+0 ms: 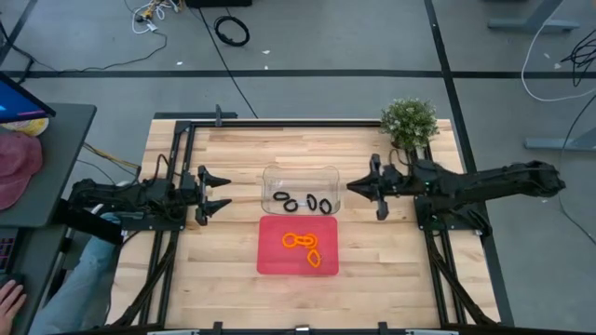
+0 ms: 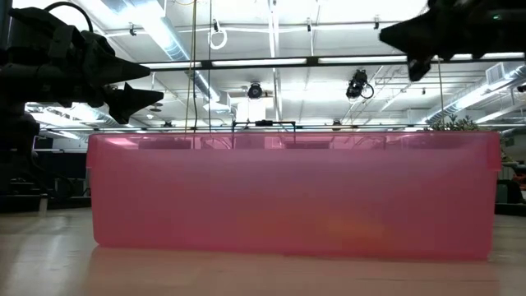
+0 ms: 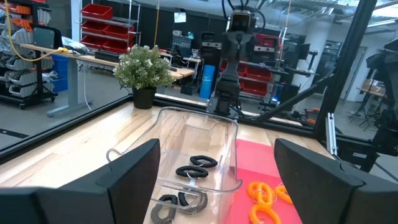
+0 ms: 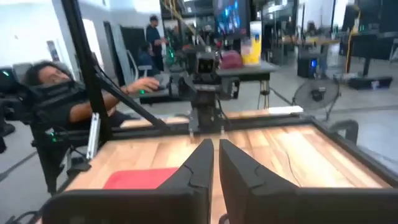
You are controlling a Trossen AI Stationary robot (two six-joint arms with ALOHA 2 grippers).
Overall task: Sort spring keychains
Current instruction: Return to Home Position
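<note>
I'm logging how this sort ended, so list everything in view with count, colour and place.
Table: one, light wood, under both arms.
Clear bin: one, transparent, table centre.
Black keychains: four, black, inside the clear bin.
Red tray: one, red, next to the bin, on the side away from the plant.
Orange keychains: about three, tangled so the count is unsure, in the red tray.
Plant: one, green, at a table corner on the right arm's side.
Cable coil: one, black, on the floor.
Cap: one, pink, on a side desk.
Person: one, by that desk.
Left gripper: open, empty, left of the bin.
Right gripper: shut, empty, right of the bin.
</note>
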